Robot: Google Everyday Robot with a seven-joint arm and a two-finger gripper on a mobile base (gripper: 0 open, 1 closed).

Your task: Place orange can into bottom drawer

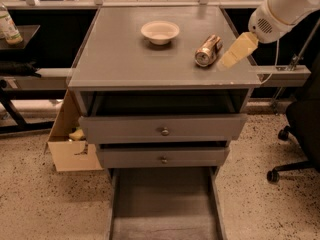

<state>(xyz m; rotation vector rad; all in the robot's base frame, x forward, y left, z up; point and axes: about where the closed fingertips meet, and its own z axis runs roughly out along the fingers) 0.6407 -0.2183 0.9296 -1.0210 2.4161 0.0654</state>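
1. Grey cabinet top [120, 59] fills the upper middle of the camera view. At the far left a bottle [9, 26] stands on a dark side shelf. Lower down, an open cardboard box [67, 151] sits on the speckled floor against the cabinet's left side.
2. A white bowl [160, 32] stands upright toward the back of the top, near its centre.
3. Beneath the top are two upper drawers [162, 128] with round metal knobs. Below them the bottom drawer [162, 204] is pulled out toward the viewer, with its flat floor and thin side walls showing.
4. The orange can [208, 50] lies on its side on the cabinet top, to the right of the bowl and well apart from it. It is not yet in the drawer.
   - The step in hand appears to be the reach and grasp.
   - A lying can rolls easily, so the grip should come from above and close across the round body, not along its length.
   - A sideways nudge could send it rolling across the top.
   - The can is small and cylindrical, with a copper-orange metallic body. One round silver end faces the viewer and the other end points back and to the right.
5. The gripper [238, 51] is a pale tan piece on a white arm [285, 9]. It hangs just beside the can's right side, low over the top's right edge. Whether it is open or closed cannot be told, and it holds nothing.
6. A dark office chair [302, 129] stands on the floor at the far right.
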